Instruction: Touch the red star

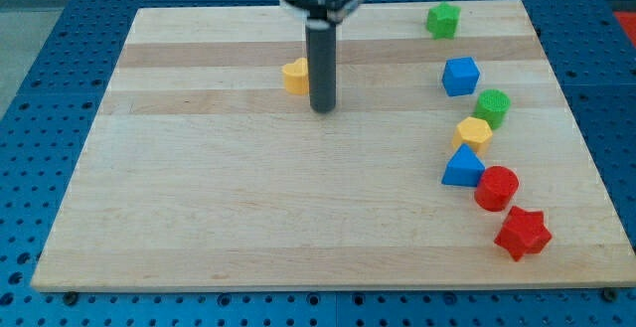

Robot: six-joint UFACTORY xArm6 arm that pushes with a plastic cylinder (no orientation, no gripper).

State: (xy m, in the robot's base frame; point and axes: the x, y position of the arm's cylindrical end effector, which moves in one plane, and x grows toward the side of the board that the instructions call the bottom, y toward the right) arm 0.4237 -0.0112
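The red star point(523, 233) lies near the board's lower right corner. My tip point(322, 108) rests on the board at the upper middle, far to the left of and above the star. A yellow block point(294, 75), partly hidden by the rod, sits just to the tip's upper left, close to the rod. A red cylinder point(496, 188) lies just above and left of the star.
A column of blocks runs down the right side: a green star point(443, 20), a blue cube point(460, 76), a green cylinder point(492, 106), a yellow hexagon point(474, 133) and a blue triangle point(462, 167). The wooden board point(219, 218) sits on a blue pegboard table.
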